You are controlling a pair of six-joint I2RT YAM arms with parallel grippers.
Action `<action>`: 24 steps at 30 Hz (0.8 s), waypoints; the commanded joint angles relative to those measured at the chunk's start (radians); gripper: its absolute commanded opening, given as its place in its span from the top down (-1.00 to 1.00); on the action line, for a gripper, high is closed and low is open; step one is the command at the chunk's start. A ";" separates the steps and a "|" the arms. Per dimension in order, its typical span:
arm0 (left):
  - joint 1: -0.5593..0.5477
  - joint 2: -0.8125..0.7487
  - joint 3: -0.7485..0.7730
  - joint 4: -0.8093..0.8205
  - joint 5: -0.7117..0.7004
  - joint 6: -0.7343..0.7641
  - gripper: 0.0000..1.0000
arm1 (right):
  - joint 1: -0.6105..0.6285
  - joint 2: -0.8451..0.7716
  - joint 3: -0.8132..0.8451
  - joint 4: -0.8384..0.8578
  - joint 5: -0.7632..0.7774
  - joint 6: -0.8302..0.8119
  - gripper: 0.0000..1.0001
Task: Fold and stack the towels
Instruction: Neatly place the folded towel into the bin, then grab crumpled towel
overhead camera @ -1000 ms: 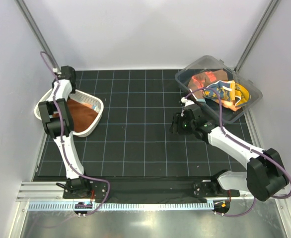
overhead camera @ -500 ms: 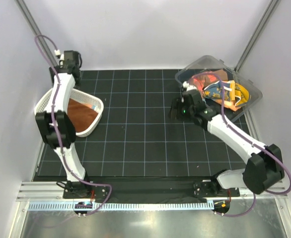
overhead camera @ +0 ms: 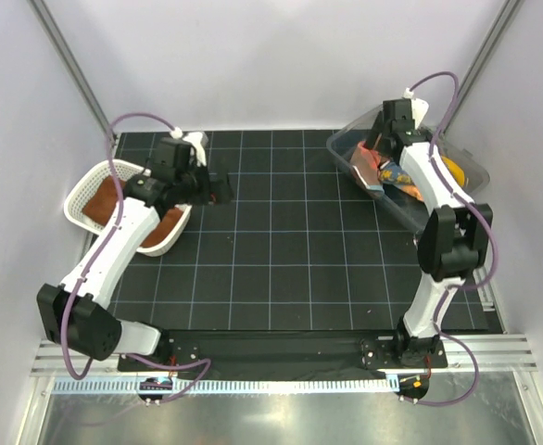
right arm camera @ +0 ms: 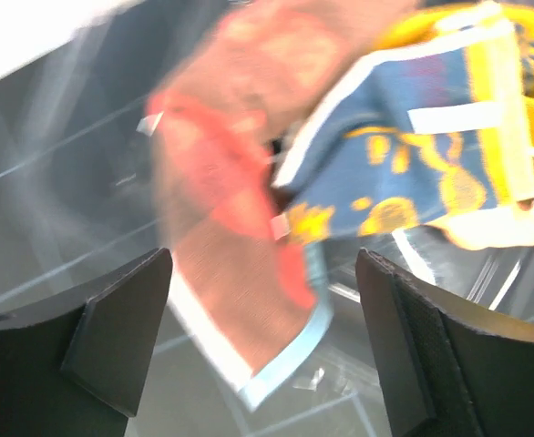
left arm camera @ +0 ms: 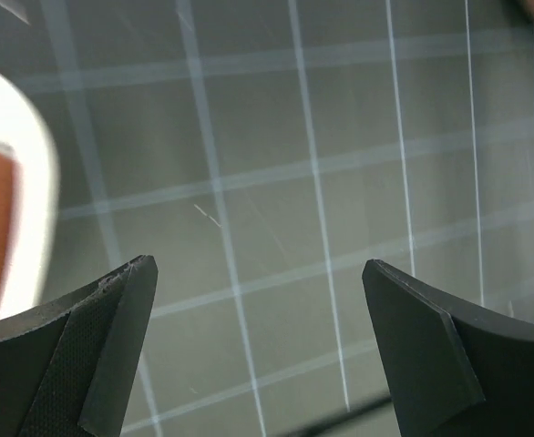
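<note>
White-shelled left arm (overhead camera: 114, 244) and right arm (overhead camera: 424, 171), black at joints and near bases. Looping purple cable (overhead camera: 142, 114) along each. Matte black wedge fingers (left arm camera: 112, 355), one cross-hatched inside.

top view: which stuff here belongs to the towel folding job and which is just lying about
Part of the job:
- rust-brown towel, in the basket
- red-orange towel with a pale blue edge, in the bin
- blue and yellow towel, in the bin

Just lying about:
- white mesh basket
- clear bin
- black grid mat

White basket (overhead camera: 73, 213), rust-brown towel (overhead camera: 101, 198), black white-gridded mat (overhead camera: 281, 250)
</note>
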 commanded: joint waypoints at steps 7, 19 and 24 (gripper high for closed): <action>-0.052 -0.004 -0.086 0.114 0.165 -0.060 -0.99 | -0.149 0.154 0.040 -0.020 0.082 0.259 -0.69; -0.053 0.002 -0.100 0.110 0.096 -0.083 -0.99 | -0.229 0.187 -0.020 0.081 0.022 0.405 -0.23; -0.053 -0.019 -0.086 0.108 0.061 -0.091 -0.99 | -0.267 0.158 -0.052 0.143 -0.045 0.378 0.98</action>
